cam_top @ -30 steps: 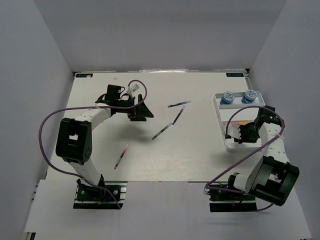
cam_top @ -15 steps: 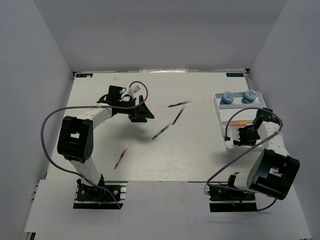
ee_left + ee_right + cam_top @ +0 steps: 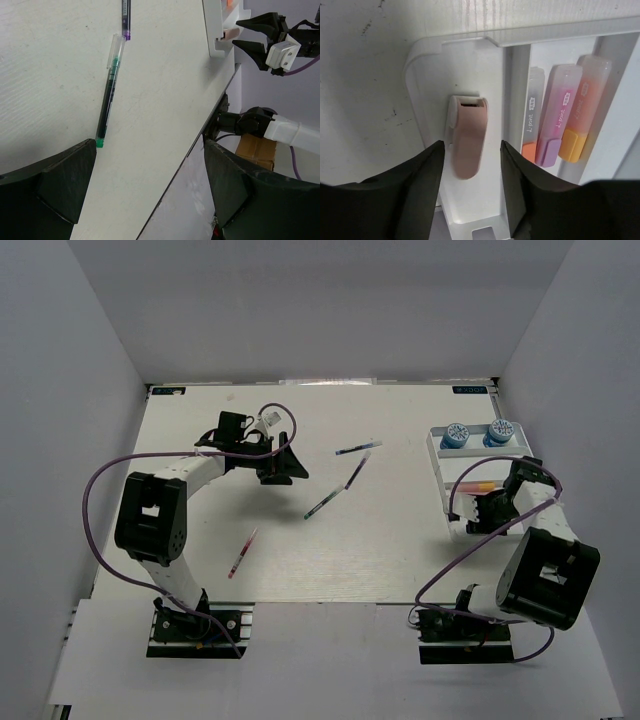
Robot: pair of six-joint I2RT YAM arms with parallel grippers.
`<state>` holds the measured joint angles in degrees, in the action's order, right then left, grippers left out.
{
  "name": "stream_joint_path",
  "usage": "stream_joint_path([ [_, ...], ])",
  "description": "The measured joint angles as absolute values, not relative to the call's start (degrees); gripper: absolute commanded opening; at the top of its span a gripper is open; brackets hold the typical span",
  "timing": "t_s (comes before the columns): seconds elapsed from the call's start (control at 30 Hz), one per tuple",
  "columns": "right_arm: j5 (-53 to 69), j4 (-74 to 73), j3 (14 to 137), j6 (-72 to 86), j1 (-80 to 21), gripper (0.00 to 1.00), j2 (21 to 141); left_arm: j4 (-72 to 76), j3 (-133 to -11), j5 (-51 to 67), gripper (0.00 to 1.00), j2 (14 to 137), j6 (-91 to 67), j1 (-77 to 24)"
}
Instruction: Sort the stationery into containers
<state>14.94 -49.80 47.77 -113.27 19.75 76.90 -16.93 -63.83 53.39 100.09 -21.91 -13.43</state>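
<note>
Two pincers wide — left pincer [image 3: 150,145], right pincer [image 3: 472,145] astride pink eraser [image 3: 468,125] — lengthwise along tray [image 3: 435,75] compartment

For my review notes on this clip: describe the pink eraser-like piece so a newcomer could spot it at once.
Find the white tray at the right of the table, below the open right gripper. In its wide end compartment lies a single pale pink piece with a rounded end. Unlike the three capped highlighters in the next compartment, it lies alone.
</note>
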Motion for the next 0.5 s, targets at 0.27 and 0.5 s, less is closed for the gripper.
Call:
stream_joint_path([
  [0.27,15.5,-48.2,47.8,-113.6,19.7,0.55,77.4,-18.5,-63.8,50.3,0.95,99.9,-20.5,-13.5],
  [0.5,21.6,-51.1,55.3,-113.7,19.6,0.54,77.4,-23.2,-63.8,36.9,0.72,93.0,-14.9,-13.5],
])
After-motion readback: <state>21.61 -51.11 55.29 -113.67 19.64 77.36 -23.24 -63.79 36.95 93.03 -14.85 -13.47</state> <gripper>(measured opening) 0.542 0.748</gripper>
